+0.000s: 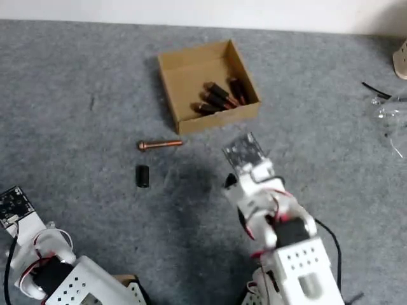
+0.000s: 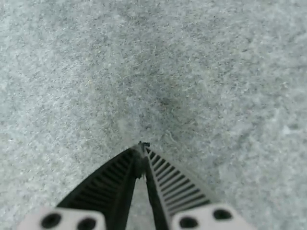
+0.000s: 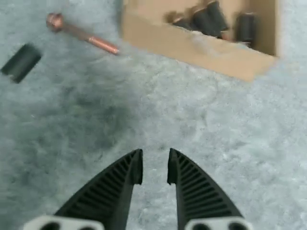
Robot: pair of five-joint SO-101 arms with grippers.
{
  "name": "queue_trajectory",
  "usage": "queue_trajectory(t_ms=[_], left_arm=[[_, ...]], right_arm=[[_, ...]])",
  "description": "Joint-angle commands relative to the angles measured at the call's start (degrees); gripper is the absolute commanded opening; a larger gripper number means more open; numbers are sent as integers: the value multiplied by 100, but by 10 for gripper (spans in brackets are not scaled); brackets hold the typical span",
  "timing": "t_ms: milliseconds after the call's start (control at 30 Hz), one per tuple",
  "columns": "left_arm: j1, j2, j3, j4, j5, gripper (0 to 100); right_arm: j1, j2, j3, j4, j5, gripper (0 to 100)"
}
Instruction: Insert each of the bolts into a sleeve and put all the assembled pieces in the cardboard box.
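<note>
A copper bolt [image 1: 160,145] lies on the grey carpet in front of the cardboard box [image 1: 184,75], with a black sleeve [image 1: 142,176] just below it. The box holds several assembled pieces [image 1: 221,98]. The right wrist view shows the bolt [image 3: 81,34], the sleeve [image 3: 21,62] and the box [image 3: 192,45] ahead of my right gripper [image 3: 154,166], which is open a little and holds nothing. In the high view that arm [image 1: 251,175] stands to the right of the loose parts. My left gripper [image 2: 143,160] is shut over bare carpet, its arm [image 1: 16,213] at the lower left.
Clear plastic items and a black cable [image 1: 385,105] lie at the right edge of the high view. A pale object [image 1: 400,60] sits at the far right. Grey carpet [image 1: 76,108] covers the table.
</note>
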Motion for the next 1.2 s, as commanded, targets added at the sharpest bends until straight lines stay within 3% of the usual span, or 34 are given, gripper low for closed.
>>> queue_trajectory(t_ms=[0, 167, 433, 700, 900, 1167], left_arm=[[-48, -57, 110, 26, 35, 7], [-48, -57, 110, 26, 35, 7], [-31, -57, 110, 26, 35, 7], [-13, -57, 110, 9, 44, 7], [-4, -57, 110, 0, 44, 7], [-40, -57, 110, 9, 44, 7]], right_arm=[[-620, 963, -752, -171, -185, 84], [-1525, 1833, -1130, -497, -1670, 84], [-2132, 3134, -1798, -787, -1732, 84], [-2888, 4215, -3415, -365, -2541, 84], [-2985, 5209, -4426, -347, -3666, 84], [-2747, 6316, -4602, -338, -3851, 84]])
